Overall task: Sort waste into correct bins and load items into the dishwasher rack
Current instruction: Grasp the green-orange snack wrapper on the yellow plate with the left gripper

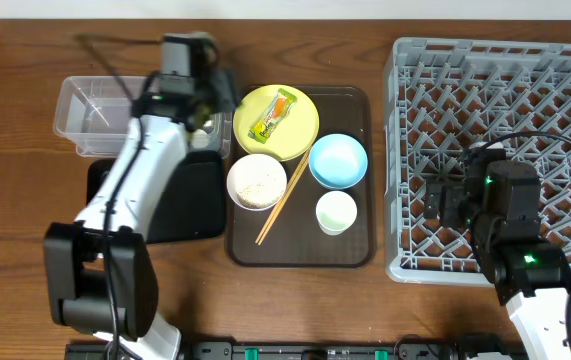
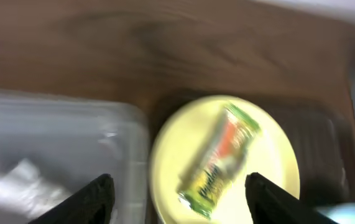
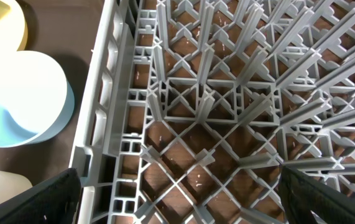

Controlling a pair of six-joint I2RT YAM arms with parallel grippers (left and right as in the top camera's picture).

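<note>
We see wrapper (image 2: 219,160): yellow-green, orange middle, lying diagonally on yellow plate (image 2: 270,155) at far end of brown tray (image 1: 350,245). Left end effector (image 2: 178,183) above it, fingers wide apart, empty. Right end effector (image 3: 178,186) spread wide, empty, over grey rack (image 3: 115,93).

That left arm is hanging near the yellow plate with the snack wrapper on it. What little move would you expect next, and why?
Probably ease the left gripper down onto the snack wrapper and close. Its fingers stand open and empty, the wrapper lies loose on the yellow plate framed between them, and the clear tub sits alongside.
</note>
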